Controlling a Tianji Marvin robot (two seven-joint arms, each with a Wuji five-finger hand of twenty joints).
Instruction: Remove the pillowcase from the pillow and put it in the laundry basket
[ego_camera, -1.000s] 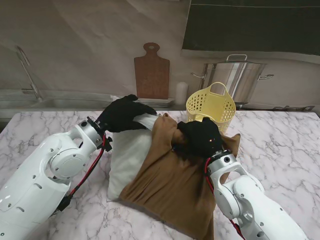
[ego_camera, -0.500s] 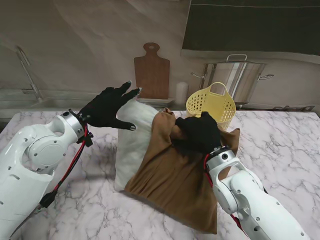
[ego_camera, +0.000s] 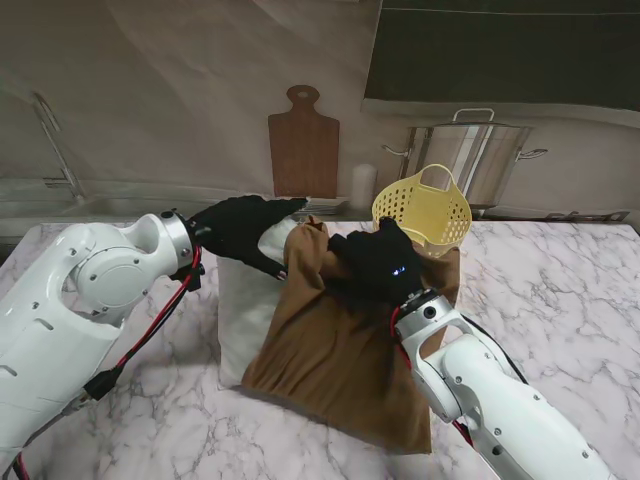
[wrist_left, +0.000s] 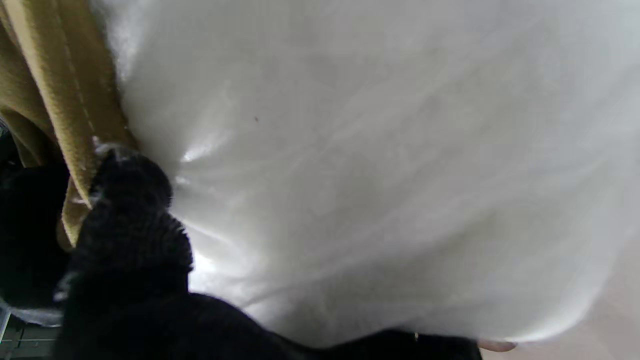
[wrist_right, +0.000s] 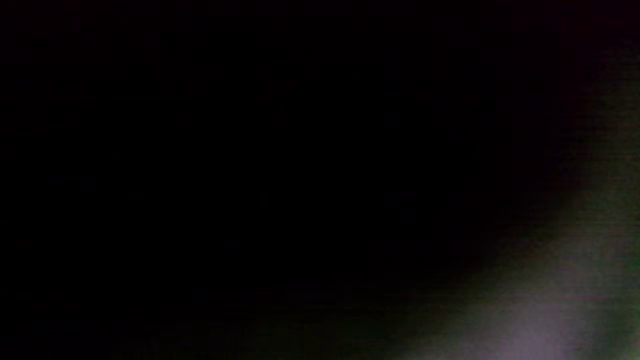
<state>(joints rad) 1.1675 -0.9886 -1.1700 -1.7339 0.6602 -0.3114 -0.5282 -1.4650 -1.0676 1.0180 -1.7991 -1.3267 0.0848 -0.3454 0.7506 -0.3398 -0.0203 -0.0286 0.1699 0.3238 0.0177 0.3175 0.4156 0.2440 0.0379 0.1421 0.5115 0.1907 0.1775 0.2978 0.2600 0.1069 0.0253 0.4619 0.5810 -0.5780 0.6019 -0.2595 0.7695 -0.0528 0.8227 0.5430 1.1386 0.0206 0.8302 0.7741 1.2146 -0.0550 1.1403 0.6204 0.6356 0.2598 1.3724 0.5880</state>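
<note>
Marble table (ego_camera: 180, 420) runs bare along its left edge and near-left corner; open stone also lies to the far right, past the cloth. Left hand (ego_camera: 240, 228), black-gloved, lies on the far end of the white pillow (ego_camera: 238, 325), fingers spread and bent over the fabric; whether it pinches or only presses, cannot tell. Left wrist view: one gloved fingertip (wrist_left: 131, 175) sits right at the seam where the brown hem meets white stuffing. Pillow's bare left part is tilted up off the table, its left edge exposed, the rest under the brown pillowcase (ego_camera: 335, 365). Pillowcase covers the pillow's right portion, bunched high at the far end, its near corner draped toward the near table edge. Right hand (ego_camera: 378, 265) is clenched in that bunched brown cloth, gripping it. Right wrist view is almost all dark, nothing readable. Yellow laundry basket (ego_camera: 422, 212) stands upright just beyond the right hand, far side of the pillowcase; its contents cannot be made out. Behind it a steel pot (ego_camera: 470, 155); a wooden cutting board (ego_camera: 303, 145) leans on the wall.
</note>
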